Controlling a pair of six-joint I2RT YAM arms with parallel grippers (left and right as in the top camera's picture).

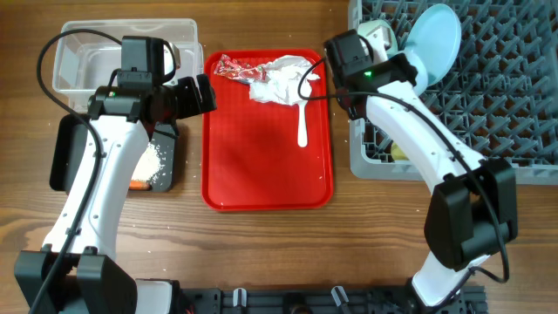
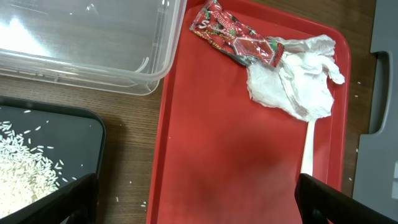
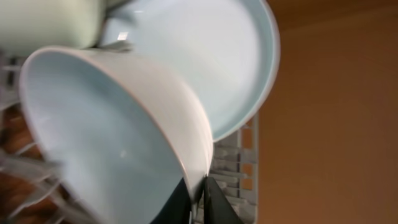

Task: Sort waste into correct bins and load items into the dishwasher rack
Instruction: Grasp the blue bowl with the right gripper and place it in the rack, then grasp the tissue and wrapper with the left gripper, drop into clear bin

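Note:
My right gripper (image 3: 198,194) is shut on the rim of a pale blue-green bowl (image 3: 112,143), held over the grey dishwasher rack (image 1: 488,96). The large pale blue plate (image 1: 436,37) stands in the rack just behind it, and it also shows in the right wrist view (image 3: 211,56). Another pale dish (image 1: 377,35) sits at the rack's left side. My left gripper (image 2: 199,208) is open and empty over the left side of the flat red tray (image 1: 261,166). On that tray lie the red-and-white wrapper (image 2: 233,37), crumpled tissue (image 2: 295,87) and white spoon (image 1: 302,126).
The clear tub (image 1: 122,52) stands at the back left. The black tray (image 1: 166,179) in front of it holds loose rice (image 2: 22,171) and a carrot end (image 1: 138,185). A yellow cup (image 1: 398,150) shows in the rack under my right arm.

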